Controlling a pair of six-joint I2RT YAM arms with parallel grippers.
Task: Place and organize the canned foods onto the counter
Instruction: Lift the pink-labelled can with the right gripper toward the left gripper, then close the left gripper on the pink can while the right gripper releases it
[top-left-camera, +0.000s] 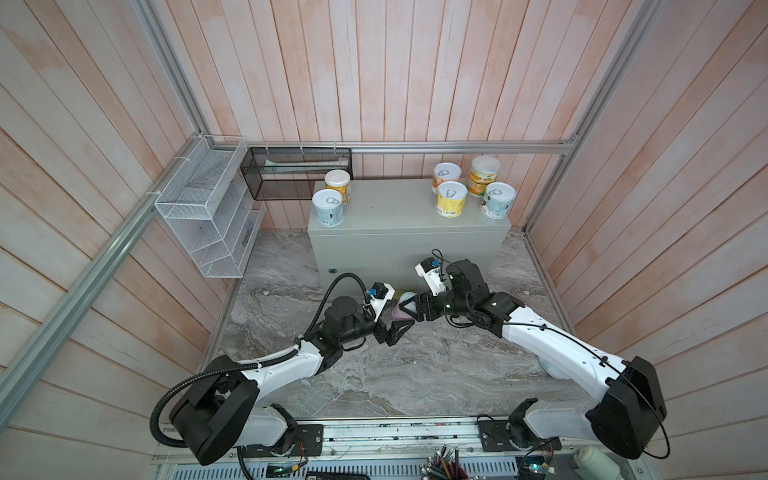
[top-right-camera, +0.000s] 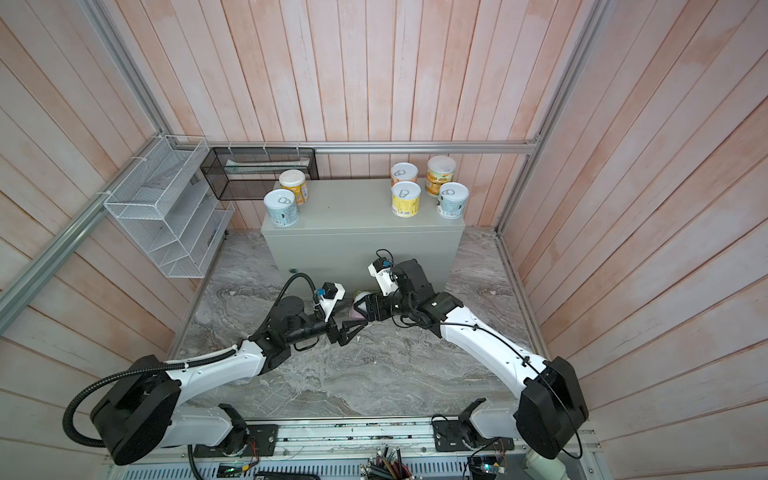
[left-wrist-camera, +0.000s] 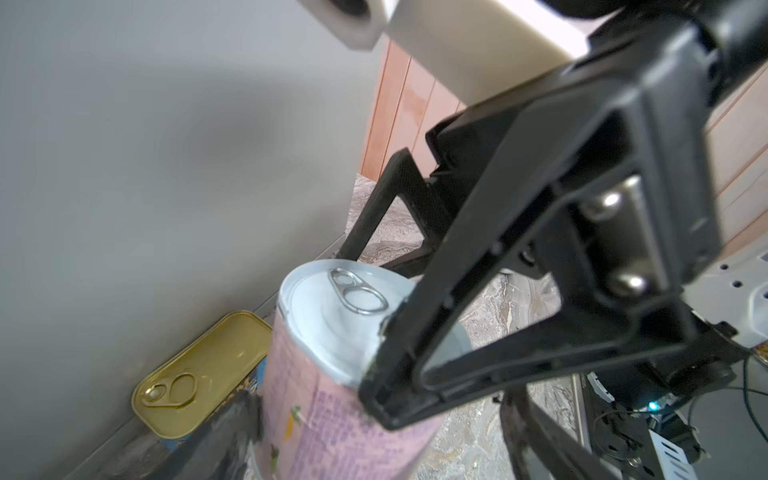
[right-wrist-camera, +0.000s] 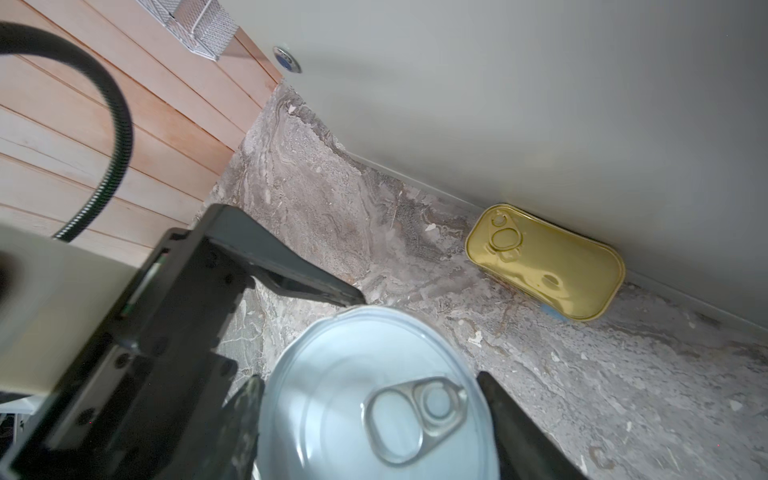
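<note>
Risks first. Two grippers crowd one pink can (left-wrist-camera: 332, 415) above the middle of the marble surface (top-left-camera: 374, 374), just near of the worktop (top-left-camera: 395, 208). It reads as a hand-over, and that is the weak point. If the right gripper (right-wrist-camera: 370, 386) lets go before the other side has a firm hold, the can could drop and roll. If both clamp and pull at once, it could twist or slip. The black fingers are also close enough to knock one another. The right gripper is closed on the can near its rim, one finger on each side of the silver top. The left gripper (top-left-camera: 394, 328) stands wide around the can's lower body. In the left wrist view one finger (left-wrist-camera: 232, 428) sits at the label, but the opposite side looks clear of it, so there is no grip there yet. The can is off the marble. The gold tin (right-wrist-camera: 548, 262) lies flat on the marble against the worktop's front, just far of the can; low and tight to the wall, so likely awkward to pinch. On the worktop are six cans: two at the left end (top-left-camera: 328, 208), four at the right end (top-left-camera: 451, 199). The middle is bare, with room for placing.
</note>
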